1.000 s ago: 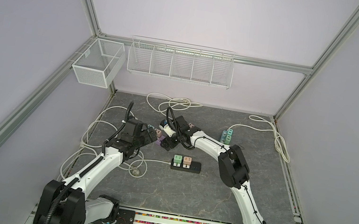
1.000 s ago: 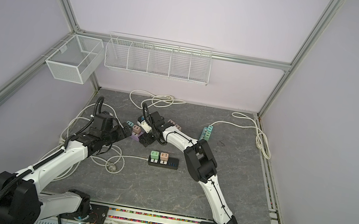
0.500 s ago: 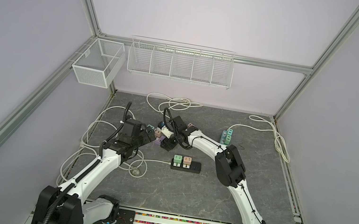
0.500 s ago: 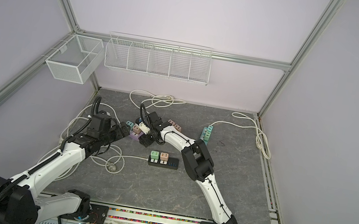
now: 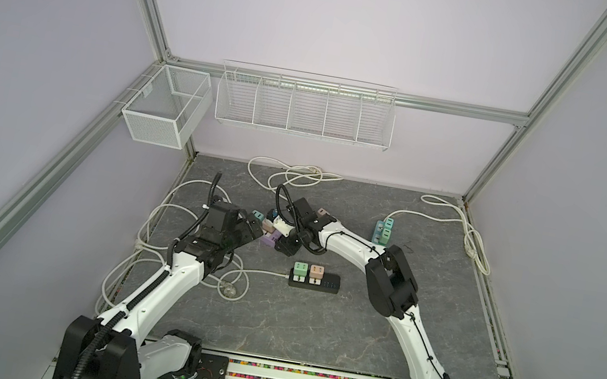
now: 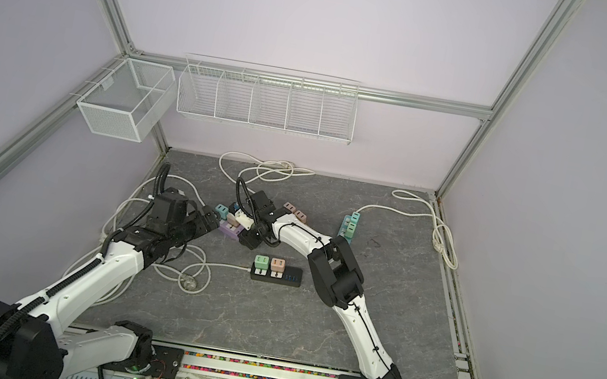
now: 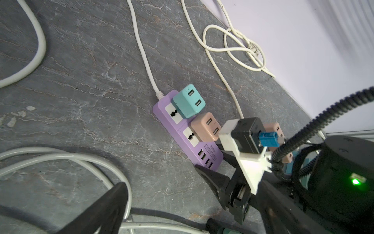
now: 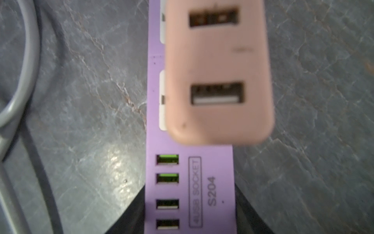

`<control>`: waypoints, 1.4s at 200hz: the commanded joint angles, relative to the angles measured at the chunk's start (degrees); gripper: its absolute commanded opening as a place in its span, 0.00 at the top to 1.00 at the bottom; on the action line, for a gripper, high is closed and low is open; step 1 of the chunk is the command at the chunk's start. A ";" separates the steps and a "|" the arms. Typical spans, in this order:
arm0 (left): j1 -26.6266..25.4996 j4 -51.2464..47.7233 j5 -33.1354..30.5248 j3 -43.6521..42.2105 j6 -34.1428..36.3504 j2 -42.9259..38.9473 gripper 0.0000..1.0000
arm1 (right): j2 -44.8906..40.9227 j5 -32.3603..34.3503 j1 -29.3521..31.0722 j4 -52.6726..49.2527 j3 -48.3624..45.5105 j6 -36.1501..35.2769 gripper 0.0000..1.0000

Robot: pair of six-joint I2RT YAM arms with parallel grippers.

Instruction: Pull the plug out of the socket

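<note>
Status: left fingers [image 7: 109, 206] wide apart | right fingers [image 8: 133, 218] clamping purple socket strip [image 8: 218, 172] end

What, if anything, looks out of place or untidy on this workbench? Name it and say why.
The white cable by the back wall stands out: it lies in knotted loops, its end plugged into nothing. More slack cable piles up along the left side. Nothing looks spilled or broken.
</note>
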 commanded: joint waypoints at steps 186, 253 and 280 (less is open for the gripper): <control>-0.23 5.13 8.58 -2.72 -3.25 0.91 0.01 | -19.53 4.97 -8.18 3.19 -27.41 -4.36 0.54; -0.30 5.84 9.98 -3.34 -3.58 1.36 0.01 | -23.55 6.07 -8.29 4.67 -33.93 -2.41 0.54; -0.31 6.20 10.20 -3.56 -3.85 1.44 0.01 | -24.93 5.22 -8.19 5.63 -36.17 -1.38 0.52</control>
